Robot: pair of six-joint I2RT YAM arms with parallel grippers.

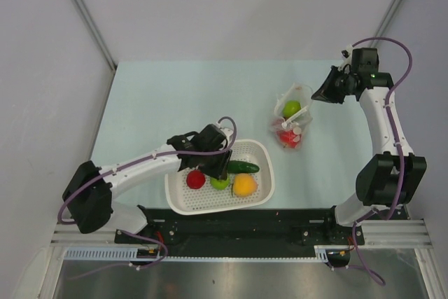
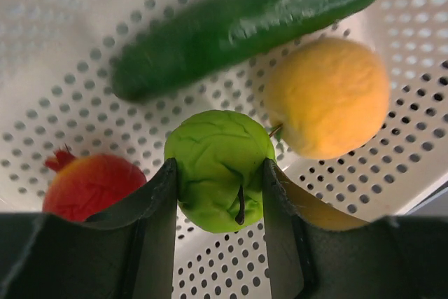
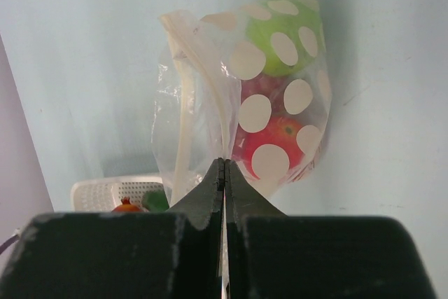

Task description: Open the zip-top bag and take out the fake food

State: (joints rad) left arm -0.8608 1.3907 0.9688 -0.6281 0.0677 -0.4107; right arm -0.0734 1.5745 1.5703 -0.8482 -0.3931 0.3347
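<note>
The zip-top bag (image 1: 294,125) is clear with white dots and lies right of centre; it also shows in the right wrist view (image 3: 210,103). Inside it are a green fruit (image 3: 276,43) and a red fruit (image 3: 280,138). My right gripper (image 3: 224,164) is shut on the bag's edge by the zip strip, and it sits at the bag's far right (image 1: 314,95). My left gripper (image 2: 219,164) is shut on a green round fruit (image 2: 220,166) low over the white basket (image 1: 259,148). A cucumber (image 2: 245,22), an orange fruit (image 2: 329,96) and a red fruit (image 2: 91,183) lie in the basket.
The white perforated basket sits at the near middle of the pale table, its rim close to the table's front edge (image 1: 231,209). Grey walls enclose the table on three sides. The left arm (image 1: 140,166) stretches across the near left.
</note>
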